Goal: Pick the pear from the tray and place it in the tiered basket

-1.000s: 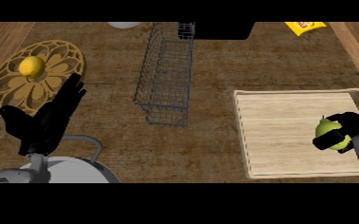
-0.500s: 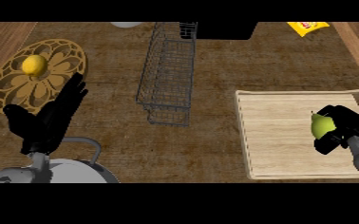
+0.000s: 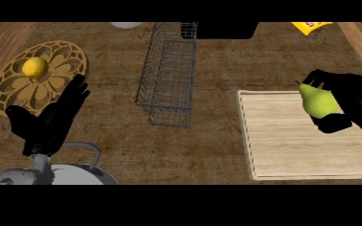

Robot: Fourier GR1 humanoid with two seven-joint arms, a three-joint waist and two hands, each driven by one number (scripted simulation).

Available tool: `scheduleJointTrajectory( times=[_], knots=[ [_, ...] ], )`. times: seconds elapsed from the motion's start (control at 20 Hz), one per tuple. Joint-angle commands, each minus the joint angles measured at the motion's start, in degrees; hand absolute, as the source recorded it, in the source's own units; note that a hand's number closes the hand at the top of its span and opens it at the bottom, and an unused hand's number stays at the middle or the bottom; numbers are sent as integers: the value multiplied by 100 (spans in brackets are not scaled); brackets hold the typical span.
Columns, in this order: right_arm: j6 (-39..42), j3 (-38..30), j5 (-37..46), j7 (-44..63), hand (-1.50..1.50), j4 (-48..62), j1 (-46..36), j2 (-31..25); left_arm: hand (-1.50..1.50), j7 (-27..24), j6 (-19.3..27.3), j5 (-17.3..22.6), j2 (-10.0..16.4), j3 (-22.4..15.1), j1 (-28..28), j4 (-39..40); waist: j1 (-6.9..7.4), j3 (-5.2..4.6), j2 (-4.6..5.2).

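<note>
A green pear (image 3: 319, 101) is held above the far right part of the light wooden tray (image 3: 283, 143), with my right hand (image 3: 342, 100) curled round it at the right edge of the view. The grey wire tiered basket (image 3: 168, 72) stands at the middle of the counter, well to the left of the pear. My left hand (image 3: 51, 117) rests open at the lower left, fingers straight and pointing up.
A yellow lemon (image 3: 35, 67) lies on a round wicker mat (image 3: 42, 79) at the far left. A yellow packet (image 3: 311, 26) lies at the back right. A grey pot with a handle (image 3: 67, 170) sits at the lower left. A white object (image 3: 127, 25) shows at the back.
My right hand has lifted the pear off the tray and carried it up and toward the back. The left hand has barely moved.
</note>
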Motion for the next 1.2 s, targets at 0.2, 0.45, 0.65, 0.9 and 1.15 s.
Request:
scheduleJointTrajectory(
  times=[0.2,0.45,0.65,0.9,1.15],
  knots=[
    [-1116,-1328,-1319,-2131,150,-501,132,543,0,-149,-37,32,16,152,179,-1,-124,-12,-16],
    [-113,-1788,-1974,-1981,150,-1173,-114,356,0,-96,-43,-61,-103,122,225,-46,-50,-30,-5],
    [368,-1776,-1965,-1108,150,-1879,-423,432,0,336,-93,-102,-12,178,-27,-243,-33,-31,-6],
    [749,-1472,-1798,101,150,-2253,-1382,896,0,129,-54,-318,-262,94,-120,29,-5,-34,2],
    [565,-569,-1019,1435,150,-2216,-2383,1980,0,113,-146,-330,-232,98,256,-316,86,-38,-5]
  ],
)
